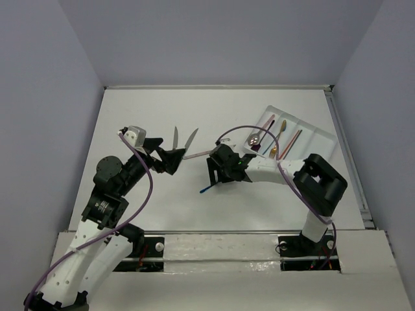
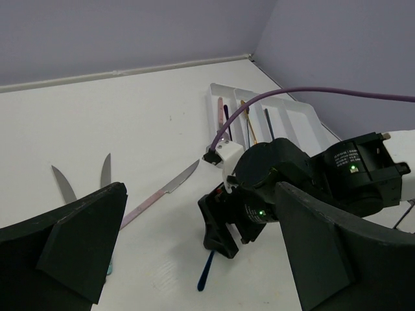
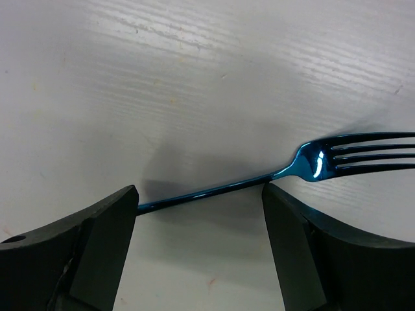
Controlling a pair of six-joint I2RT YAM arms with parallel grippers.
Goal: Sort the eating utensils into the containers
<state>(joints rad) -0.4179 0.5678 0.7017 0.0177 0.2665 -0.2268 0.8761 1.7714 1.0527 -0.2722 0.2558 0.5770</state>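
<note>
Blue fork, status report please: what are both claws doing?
Right gripper open, straddling handle of blue fork. Fork flat on table, ungripped. Left gripper open, empty. Nothing blocking the grab.

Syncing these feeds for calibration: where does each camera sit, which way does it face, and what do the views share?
Top external: above and behind the bases, looking down on the table, tray, left arm with left claw, right arm with right claw.
Left wrist: on the left arm, facing across the table at the right arm and tray; own fingers frame the bottom corners.
Right wrist: on the right arm, facing down at the blue fork between its own fingers.
Shared: all three show the blue fork.
</note>
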